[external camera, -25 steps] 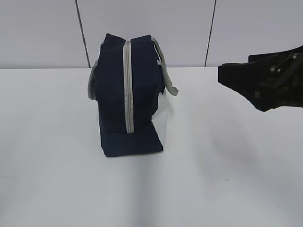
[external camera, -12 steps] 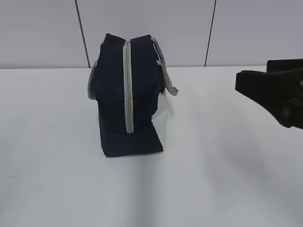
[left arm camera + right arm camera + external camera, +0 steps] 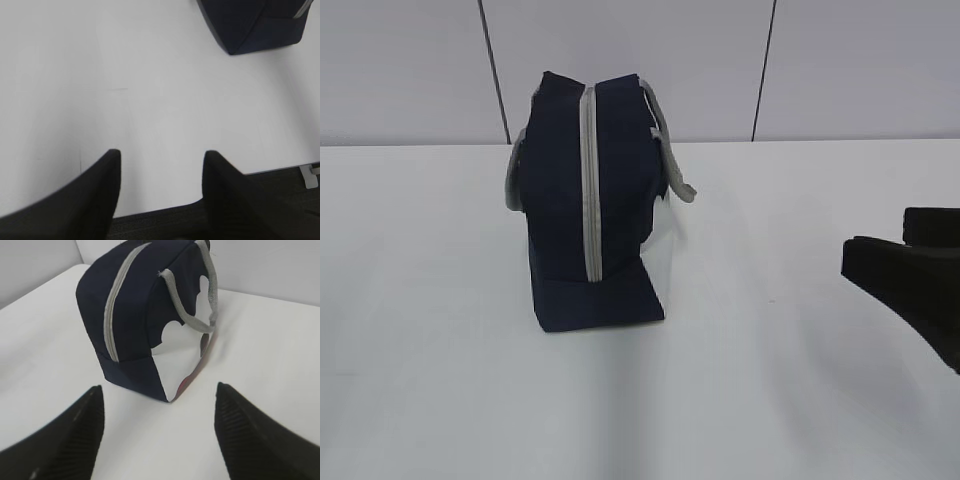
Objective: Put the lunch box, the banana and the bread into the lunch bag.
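1. While the lunch bag is standing upright on the white table, left of the middle in the exterior view, its grey zipper is running down the end facing the camera and looking closed.
2. Grey handles are drooping over both sides of the bag, and a white side panel is showing on the side turned toward the right wrist camera.
3. The right gripper is hovering above the table with its fingers spread wide and nothing between them; in the exterior view it is sitting at the right edge, well apart from the bag.
4. The left gripper is hanging over bare table near its front edge, fingers standing apart and gripping nothing; a corner of the bag is showing at the top of that view, well away from the fingertips.
5. The lunch box, the banana and the bread are not showing in any view, so I cannot tell where they are.
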### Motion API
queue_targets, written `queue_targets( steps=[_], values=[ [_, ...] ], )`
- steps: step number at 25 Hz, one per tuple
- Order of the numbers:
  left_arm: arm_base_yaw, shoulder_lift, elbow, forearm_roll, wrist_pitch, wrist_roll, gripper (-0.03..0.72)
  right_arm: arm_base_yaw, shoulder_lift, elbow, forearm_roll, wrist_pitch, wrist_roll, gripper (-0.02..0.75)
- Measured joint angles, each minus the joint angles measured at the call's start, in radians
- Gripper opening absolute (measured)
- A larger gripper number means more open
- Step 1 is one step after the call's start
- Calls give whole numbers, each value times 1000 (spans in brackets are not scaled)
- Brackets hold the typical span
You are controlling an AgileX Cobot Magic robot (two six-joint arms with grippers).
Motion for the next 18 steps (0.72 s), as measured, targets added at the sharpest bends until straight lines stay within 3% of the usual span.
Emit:
queue_targets(
  steps=[4,9,12,16,18],
  values=[
    [0,0,0,0,0,0,371,0,-66,34,88,-30,-63,509],
    [0,0,0,0,0,0,355,3,-88,72,415,27,-389,509],
    [0,0,0,0,0,0,349,3,-88,79,729,154,-693,509],
    [0,0,0,0,0,0,349,3,-88,32,1289,401,-1239,509],
    [0,0,0,0,0,0,349,3,-88,-22,1501,552,-1518,509]
  ],
)
